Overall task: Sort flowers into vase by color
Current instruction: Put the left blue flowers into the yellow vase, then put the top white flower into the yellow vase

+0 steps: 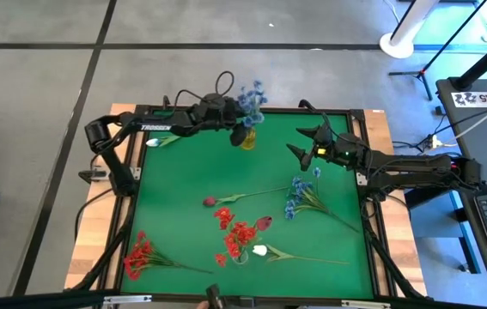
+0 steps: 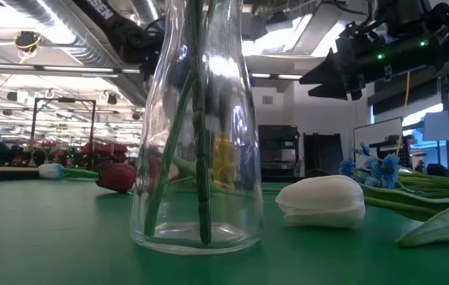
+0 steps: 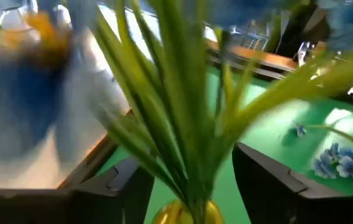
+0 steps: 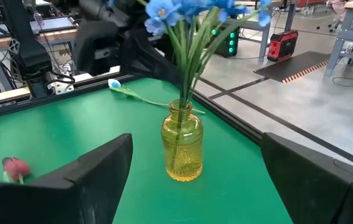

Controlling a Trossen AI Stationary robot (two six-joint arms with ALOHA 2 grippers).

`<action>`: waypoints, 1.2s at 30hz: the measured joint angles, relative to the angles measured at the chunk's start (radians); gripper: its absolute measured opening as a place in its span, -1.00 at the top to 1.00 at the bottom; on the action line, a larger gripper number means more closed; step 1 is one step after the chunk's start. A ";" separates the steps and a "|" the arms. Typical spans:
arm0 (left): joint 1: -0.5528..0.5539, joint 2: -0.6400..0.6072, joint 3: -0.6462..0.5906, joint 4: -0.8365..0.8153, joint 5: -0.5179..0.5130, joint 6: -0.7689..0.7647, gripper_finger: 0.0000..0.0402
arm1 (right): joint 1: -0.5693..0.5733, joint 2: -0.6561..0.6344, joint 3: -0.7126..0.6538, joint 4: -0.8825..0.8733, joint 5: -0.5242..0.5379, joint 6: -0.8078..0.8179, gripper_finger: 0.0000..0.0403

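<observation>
A yellow glass vase stands near the table's far edge with a bunch of blue flowers upright in it. My left gripper is open at the bunch; its fingers stand on either side of the green stems, just above the vase's neck. My right gripper is open, in the air to the vase's right, pointing at it. A clear vase with red flowers stands near the front. More blue flowers lie on the table.
Loose stems lie on the green mat: a red bunch at the near left, a white tulip beside the clear vase, a pink bud and a white bud at the far left.
</observation>
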 joint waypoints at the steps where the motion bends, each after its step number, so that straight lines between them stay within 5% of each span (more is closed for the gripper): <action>1: -0.002 -0.013 0.000 -0.020 -0.011 0.004 -0.07 | 0.000 0.000 0.000 0.000 0.000 0.000 -0.75; 17: -0.087 -0.322 0.000 -0.598 -0.268 -0.019 -0.18 | 0.000 0.000 0.000 -0.009 0.000 0.001 -0.75; 22: -0.117 -0.378 -0.062 -0.578 -0.274 -0.048 -0.18 | 0.000 0.000 0.000 -0.069 -0.002 0.003 -0.75; 31: -0.054 -0.514 -0.388 -0.361 -0.322 -0.206 -0.19 | 0.000 0.000 0.000 -0.190 -0.001 0.030 -0.75; 36: -0.033 -0.564 -0.443 -0.401 -0.396 -0.233 -0.19 | 0.000 0.000 0.000 -0.183 -0.003 0.029 -0.75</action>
